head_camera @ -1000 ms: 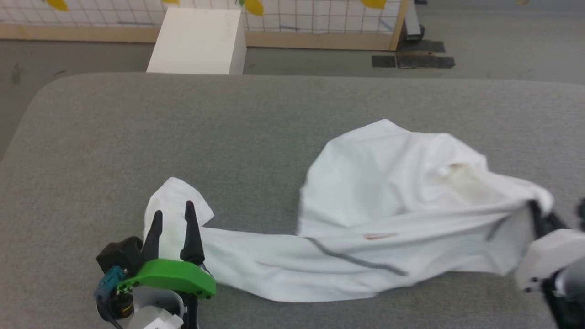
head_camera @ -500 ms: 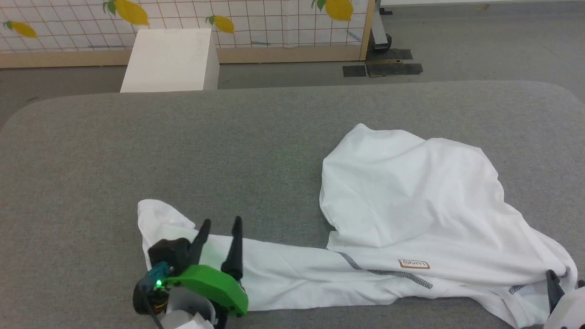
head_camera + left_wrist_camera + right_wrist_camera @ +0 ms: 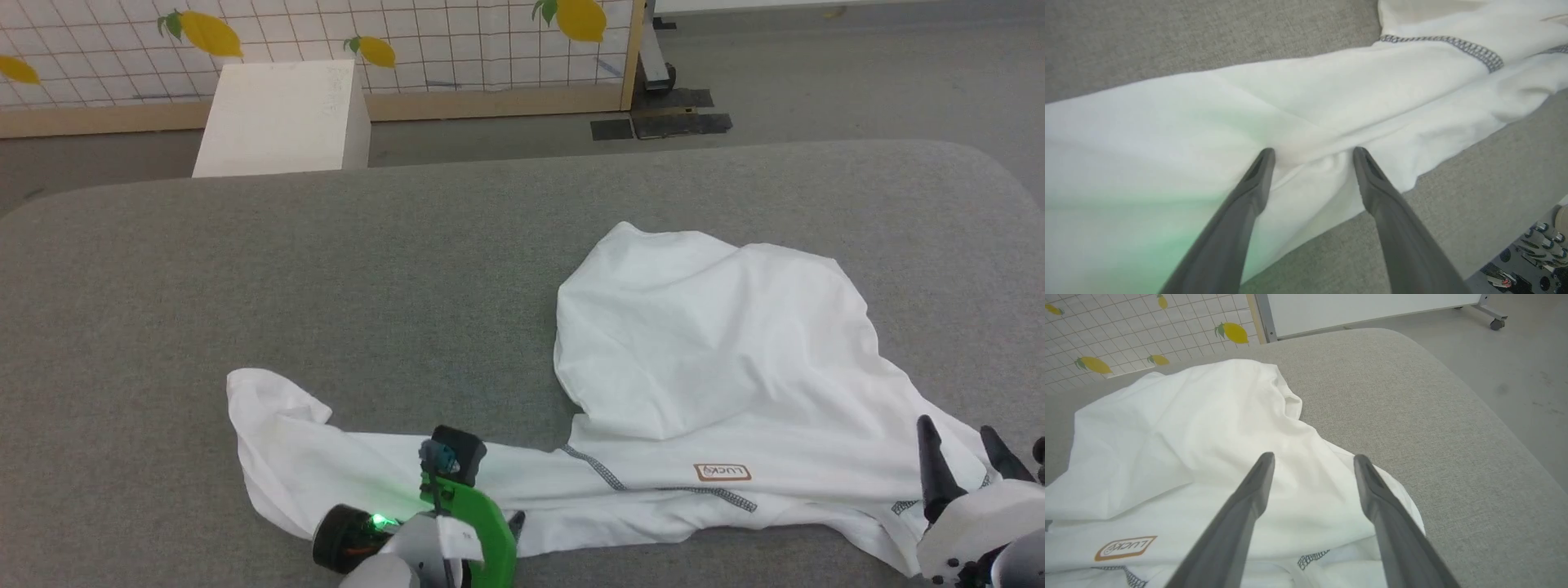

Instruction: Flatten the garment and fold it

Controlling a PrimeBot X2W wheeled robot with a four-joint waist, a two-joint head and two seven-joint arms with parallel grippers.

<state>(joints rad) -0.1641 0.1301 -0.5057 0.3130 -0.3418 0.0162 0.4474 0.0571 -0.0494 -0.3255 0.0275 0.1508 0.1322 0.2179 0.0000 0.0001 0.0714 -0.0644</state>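
The garment (image 3: 718,359) lies on the near right part of the desk (image 3: 326,269), not yet flat: its body is doubled over itself in a loose hump toward the right near corner, with the LUCKY patch (image 3: 722,472) just below the fold, and one sleeve (image 3: 326,457) runs leftward along the near edge. The left hand (image 3: 1312,154) is spread, its tips down on the sleeve with a small pucker of cloth between them. The right hand (image 3: 957,433) is spread too and grips nothing, poised over the garment's right end. The main risk, as I judge it, is a poor pinch. If the left hand closes on that pucker alone, it may catch one layer, or only a wrinkle, and slip free on the first pull. A pull on the sleeve alone would likely drag the humped body along in a bunch, not spread it. The cloth also lies close to the near edge and the right near corner, so a tug that way could slide it off the desk.
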